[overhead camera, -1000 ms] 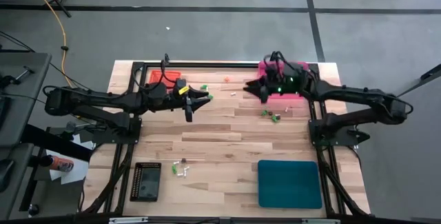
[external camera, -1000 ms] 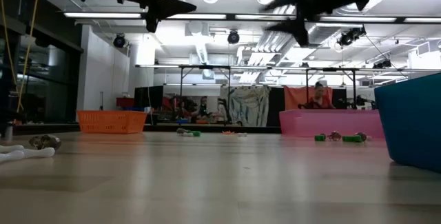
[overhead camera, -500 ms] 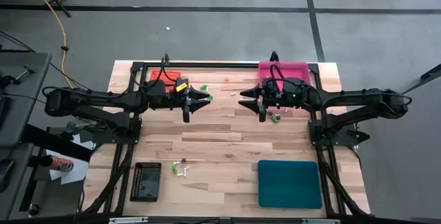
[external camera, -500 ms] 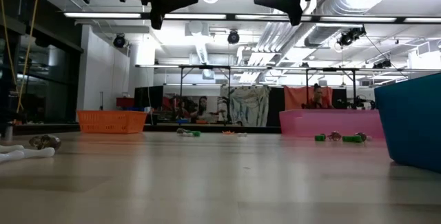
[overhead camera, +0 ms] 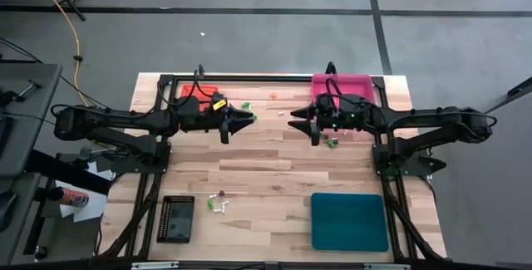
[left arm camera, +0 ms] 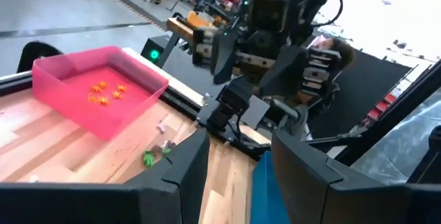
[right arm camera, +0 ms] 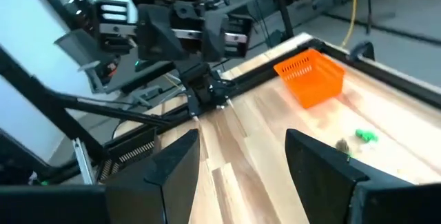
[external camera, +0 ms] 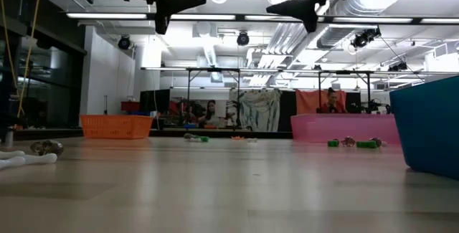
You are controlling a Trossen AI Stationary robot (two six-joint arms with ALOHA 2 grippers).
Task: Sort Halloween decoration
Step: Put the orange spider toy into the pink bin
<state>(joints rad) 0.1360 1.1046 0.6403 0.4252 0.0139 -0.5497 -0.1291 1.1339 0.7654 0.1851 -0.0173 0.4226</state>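
The Halloween decoration is lying scattered in little clusters: green trinkets (overhead camera: 331,142) on the wood just beside the right gripper (overhead camera: 301,124), another green piece (overhead camera: 247,104) near the left gripper (overhead camera: 243,121) at the far side of the table, a white-and-dark group (overhead camera: 219,203) down by the black tray (overhead camera: 175,218), and orange bits (left arm camera: 103,93) already sitting in the pink tray (overhead camera: 359,81). What is changing is the right arm: a second ago its jaws were hanging just beside the pink tray, and now it is pulling back toward the table's middle, level and high, its jaws spread wide with nothing between them. That reads to me as a drop just finished and a fresh pick coming, probably those green ones beside it. The left gripper is staying where it was, facing its partner across the gap, jaws parted and empty. The orange tray (overhead camera: 196,91) and the teal tray (overhead camera: 349,221) are sitting untouched; plenty of sorting looks left.
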